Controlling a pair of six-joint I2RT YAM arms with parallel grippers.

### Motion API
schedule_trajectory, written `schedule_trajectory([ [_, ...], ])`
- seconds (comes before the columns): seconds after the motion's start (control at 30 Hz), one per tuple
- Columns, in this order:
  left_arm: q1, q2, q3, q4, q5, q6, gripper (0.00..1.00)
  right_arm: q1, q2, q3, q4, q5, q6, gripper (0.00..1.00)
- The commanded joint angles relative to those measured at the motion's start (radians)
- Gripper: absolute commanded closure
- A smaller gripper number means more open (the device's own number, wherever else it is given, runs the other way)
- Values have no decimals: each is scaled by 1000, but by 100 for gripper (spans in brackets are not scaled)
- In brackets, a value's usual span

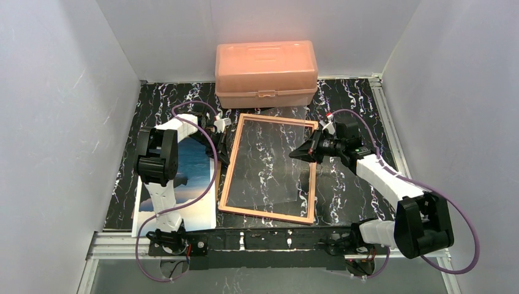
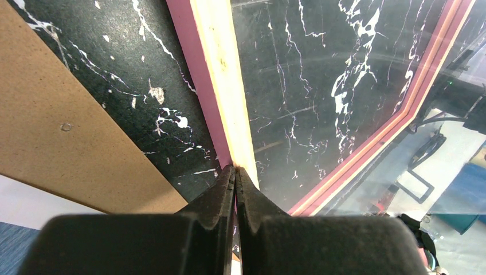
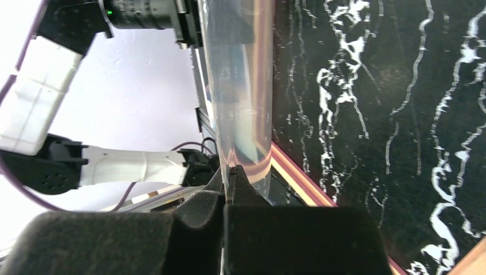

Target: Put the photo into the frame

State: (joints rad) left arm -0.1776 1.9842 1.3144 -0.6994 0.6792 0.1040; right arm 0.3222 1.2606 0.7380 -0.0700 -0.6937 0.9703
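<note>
Mid-bench the frame [image 1: 263,215] lies back up, my left gripper [image 2: 235,172] resting shut against its left rail to steady it, I judge, my right gripper [image 3: 232,171] pinching the clear pane [image 3: 238,86], the photo [image 1: 197,177] waiting at the near left corner.

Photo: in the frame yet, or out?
Out. The photo lies on the table left of the frame; only bare table shows through its pane.
</note>
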Motion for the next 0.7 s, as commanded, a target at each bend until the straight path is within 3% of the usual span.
schedule_trajectory([
  [0.0,-14,-22,-35,-13,-10,13,100,15,-37,23,101,-64,94,99],
  [0.2,-14,-25,-38,-12,-9,12,100,17,-60,25,138,-53,135,99],
  [0.67,-14,-23,-32,-10,-4,6,100,26,-60,58,3,-32,17,99],
])
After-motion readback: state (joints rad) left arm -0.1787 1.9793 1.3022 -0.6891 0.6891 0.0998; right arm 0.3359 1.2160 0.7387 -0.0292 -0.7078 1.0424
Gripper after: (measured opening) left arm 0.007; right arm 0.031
